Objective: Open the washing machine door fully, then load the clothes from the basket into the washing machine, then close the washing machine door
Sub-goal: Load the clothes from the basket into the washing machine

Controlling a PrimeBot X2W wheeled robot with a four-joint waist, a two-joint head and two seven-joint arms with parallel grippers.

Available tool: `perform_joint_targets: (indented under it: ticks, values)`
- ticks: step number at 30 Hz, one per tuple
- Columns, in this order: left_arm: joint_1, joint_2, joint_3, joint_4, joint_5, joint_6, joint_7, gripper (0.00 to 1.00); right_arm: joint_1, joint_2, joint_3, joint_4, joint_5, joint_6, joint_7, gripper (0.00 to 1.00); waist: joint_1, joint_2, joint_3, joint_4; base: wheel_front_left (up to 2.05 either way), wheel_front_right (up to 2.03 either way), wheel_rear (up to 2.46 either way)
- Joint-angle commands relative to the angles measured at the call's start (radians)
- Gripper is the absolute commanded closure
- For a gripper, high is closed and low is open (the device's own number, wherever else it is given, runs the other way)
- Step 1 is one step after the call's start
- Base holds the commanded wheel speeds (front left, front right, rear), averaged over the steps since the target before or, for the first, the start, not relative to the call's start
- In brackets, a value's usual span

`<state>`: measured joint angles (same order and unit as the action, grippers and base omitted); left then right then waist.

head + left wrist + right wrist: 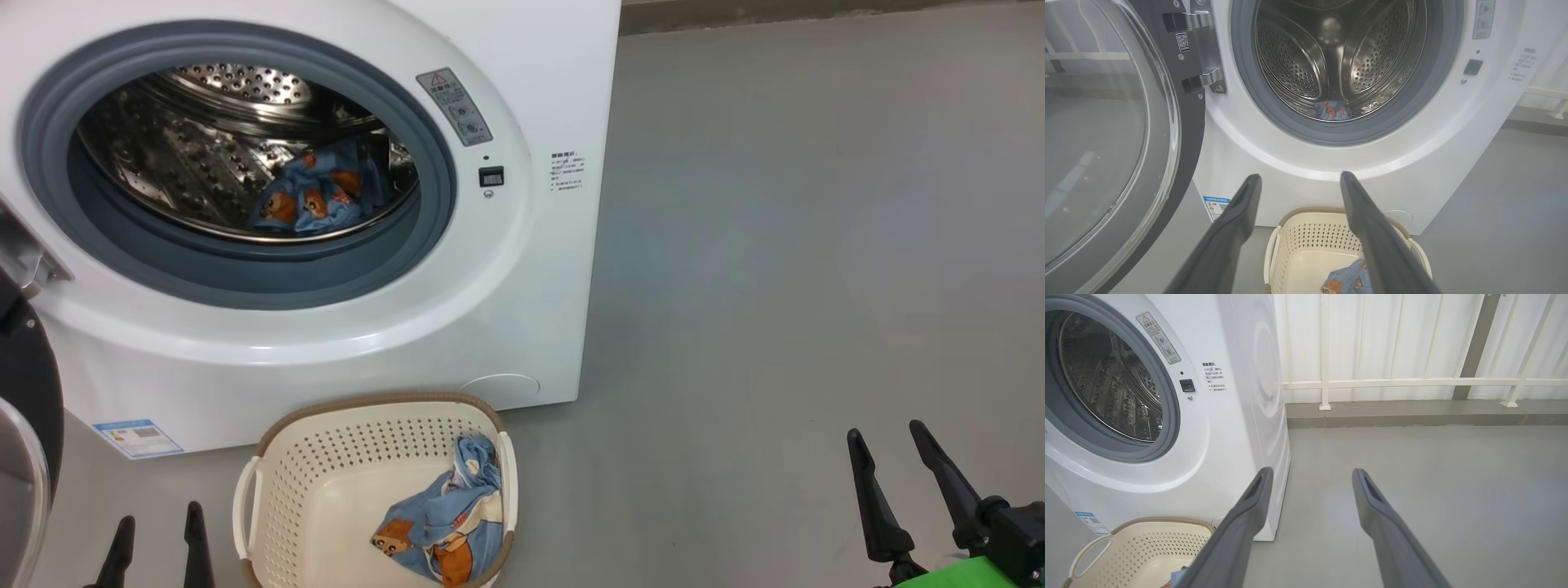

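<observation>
The white washing machine [539, 73] stands with its door [1114, 134] swung wide open to the left, black rim and glass bowl facing out. One bear-print piece of the clothes [314, 196] lies inside the steel drum [1339, 53]. On the floor in front sits the cream basket [326, 474], and another light-blue bear-print piece [445, 523] rests against its right wall. My left gripper [160, 531] hangs open and empty just left of the basket. My right gripper [886, 439] is open and empty over bare floor, far to the right.
Grey floor [816, 245] stretches right of the machine. In the right wrist view a white railing [1412, 381] and paneled wall run behind a low kerb. The open door edge [24, 408] stands close to my left arm.
</observation>
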<state>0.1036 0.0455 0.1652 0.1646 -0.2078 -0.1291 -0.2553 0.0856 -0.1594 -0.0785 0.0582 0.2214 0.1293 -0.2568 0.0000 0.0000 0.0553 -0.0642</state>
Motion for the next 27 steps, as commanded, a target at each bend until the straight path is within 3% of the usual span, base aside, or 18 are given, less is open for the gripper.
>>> perform_joint_targets:
  ticks: [1,14,27]
  values:
    - [-0.014,0.008,0.029,-0.025,-0.005,-0.002,-0.006,0.00,-0.007,-0.015,0.022,-0.030,-0.016,0.001,-0.005,0.00,0.0000,0.0000,0.007,-0.001,0.00,0.00,0.00]
    - [-0.099,0.006,-0.022,0.060,-0.034,-0.002,-0.006,0.00,-0.088,0.006,0.025,-0.037,-0.014,0.001,-0.005,0.00,0.0000,0.0000,0.122,-0.010,0.00,0.00,0.00]
    - [-0.304,0.061,-0.211,0.305,-0.122,-0.002,-0.006,0.00,-0.202,0.040,0.025,-0.047,-0.012,0.001,-0.005,0.00,0.0000,0.0000,0.295,-0.049,0.00,0.00,0.00]
